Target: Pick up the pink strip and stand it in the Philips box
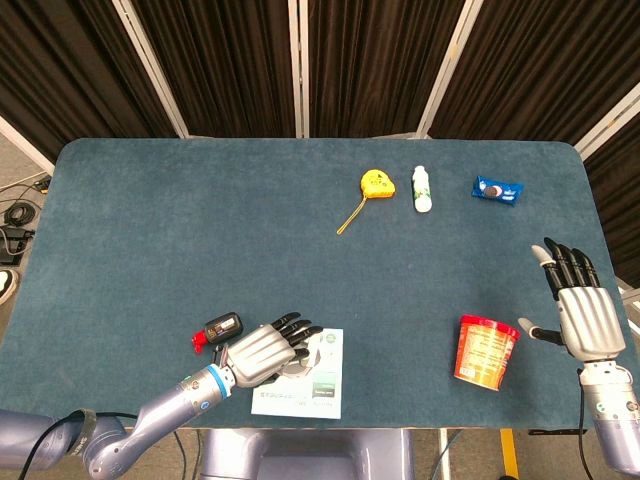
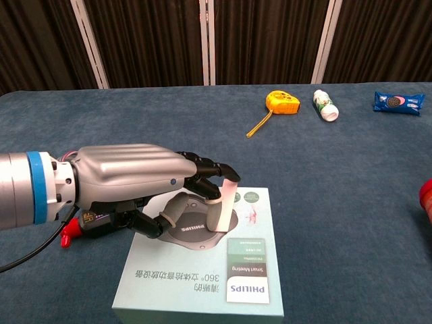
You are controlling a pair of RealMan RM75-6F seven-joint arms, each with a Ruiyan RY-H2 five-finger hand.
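Note:
The pale green Philips box (image 2: 196, 283) lies flat at the near table edge, also seen in the head view as the Philips box (image 1: 318, 393). My left hand (image 2: 138, 182) hovers low over its far left part, fingers curled forward. The pink strip (image 2: 226, 206) stands nearly upright on the grey round print on the box top, touched by a fingertip on top and another finger beside it. In the head view my left hand (image 1: 265, 348) partly hides the strip. My right hand (image 1: 580, 312) is held up with fingers spread, holding nothing, just right of a red cup (image 1: 486, 351).
A black and red device (image 1: 220, 329) lies just left of the box, under my left wrist. At the far side lie a yellow tape measure (image 1: 376, 184), a white bottle (image 1: 422, 189) and a blue snack pack (image 1: 497, 190). The cup's red edge (image 2: 427, 196) shows at the right.

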